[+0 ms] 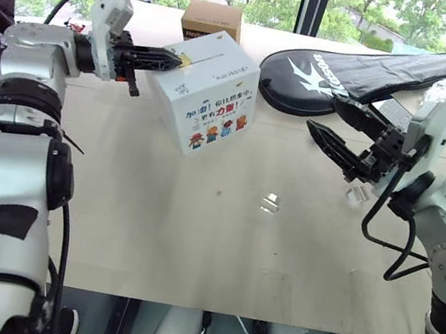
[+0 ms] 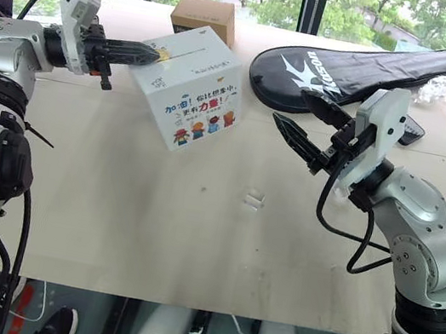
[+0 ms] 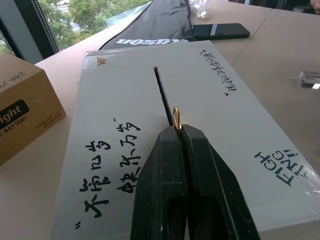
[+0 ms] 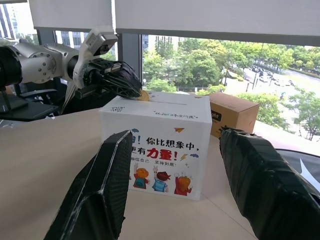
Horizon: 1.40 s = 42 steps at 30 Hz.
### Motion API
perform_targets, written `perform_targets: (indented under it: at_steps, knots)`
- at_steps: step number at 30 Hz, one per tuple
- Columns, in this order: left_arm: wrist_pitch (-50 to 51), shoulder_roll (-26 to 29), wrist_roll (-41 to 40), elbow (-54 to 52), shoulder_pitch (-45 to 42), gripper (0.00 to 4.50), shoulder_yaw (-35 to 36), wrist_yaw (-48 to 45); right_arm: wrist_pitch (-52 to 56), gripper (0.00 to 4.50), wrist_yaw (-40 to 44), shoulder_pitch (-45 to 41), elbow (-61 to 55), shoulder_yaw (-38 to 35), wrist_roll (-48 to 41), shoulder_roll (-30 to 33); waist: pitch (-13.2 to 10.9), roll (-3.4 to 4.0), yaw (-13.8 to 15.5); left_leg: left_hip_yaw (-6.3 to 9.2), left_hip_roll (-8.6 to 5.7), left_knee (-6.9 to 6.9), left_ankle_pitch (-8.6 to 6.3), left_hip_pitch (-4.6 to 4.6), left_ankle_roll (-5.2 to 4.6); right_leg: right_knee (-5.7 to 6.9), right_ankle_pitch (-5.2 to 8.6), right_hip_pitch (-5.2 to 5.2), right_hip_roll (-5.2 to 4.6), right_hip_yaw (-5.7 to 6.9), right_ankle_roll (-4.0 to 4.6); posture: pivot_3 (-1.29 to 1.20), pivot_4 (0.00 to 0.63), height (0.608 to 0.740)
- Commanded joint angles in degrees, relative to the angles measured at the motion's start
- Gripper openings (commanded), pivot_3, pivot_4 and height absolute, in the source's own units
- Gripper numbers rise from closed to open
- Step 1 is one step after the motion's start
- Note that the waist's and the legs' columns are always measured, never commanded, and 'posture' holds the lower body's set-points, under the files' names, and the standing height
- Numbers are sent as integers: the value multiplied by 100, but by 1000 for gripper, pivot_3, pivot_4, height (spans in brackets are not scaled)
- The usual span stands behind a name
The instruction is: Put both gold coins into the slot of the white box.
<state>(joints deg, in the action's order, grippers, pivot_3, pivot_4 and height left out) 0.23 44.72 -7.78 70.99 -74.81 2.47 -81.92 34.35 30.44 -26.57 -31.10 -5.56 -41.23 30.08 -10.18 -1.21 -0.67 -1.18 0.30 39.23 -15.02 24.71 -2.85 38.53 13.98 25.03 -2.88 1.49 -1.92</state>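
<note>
**A:** How far along is the job?

**B:** Midway, as far as I can judge. The left gripper has its jaws clamped on one gold coin, held edge-on just past the jaw tips. The coin sits directly above the near end of the slot in the top face of the white box. It is not yet inside.

**A:** And the second coin?

**B:** I cannot tell. A small clear, glossy piece lies on the worktop, below and between the two sets of jaws; no gold shows in it.

**A:** The other arm?

**B:** The right gripper hangs with jaws wide and empty, aimed at the box from well apart.

**A:** What does the box look like?

**B:** A white cube with cartoon figures and orange-red lettering on its side, black handwriting on top, and a thin dark slit.
</note>
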Motion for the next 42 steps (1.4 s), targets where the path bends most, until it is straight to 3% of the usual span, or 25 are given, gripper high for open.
perform_targets:
  at_steps: [1,19,22,29,30,38,42]
  knots:
    - [83,-21,154,11,-65,0,15,39,-51,2960,-46,-174,-231,-85,-103,-23,0,0,0,0,0,4,0,-1,-1,5,0,0,0,0,0,0,150,740]
    - [96,-93,323,22,-95,0,61,505,116,2960,-218,-400,-214,-10,-157,-107,3,-1,6,0,0,22,0,-9,-2,38,-1,0,0,-3,1,0,150,740]
    - [84,-100,341,40,-99,773,90,582,109,3040,-216,-415,-204,-16,-142,-108,3,-1,1,0,0,24,0,-9,-2,40,-1,-1,0,-3,1,0,150,740]
    - [125,-124,294,22,-127,4176,195,553,117,3040,-225,-422,-212,-25,-158,-110,3,-1,-1,-1,-1,24,0,-9,-2,39,-1,0,0,-3,1,0,150,740]
    - [141,-129,257,21,-146,4441,234,551,119,3040,-229,-414,-222,-27,-166,-112,3,-1,-2,-1,-1,24,0,-9,-2,39,-1,0,0,-4,1,0,150,740]
    - [491,-111,-452,-324,-445,4441,874,-59,155,3040,-193,-162,-322,-117,-241,-33,3,-2,0,3,0,24,2,-1,1,36,-1,2,0,0,0,0,150,740]
    - [1218,-82,-883,-1368,-181,4441,997,-578,105,3040,-127,231,-360,-332,-271,123,3,-2,-2,1,-1,24,10,1,16,31,-1,1,-1,-1,0,0,150,740]
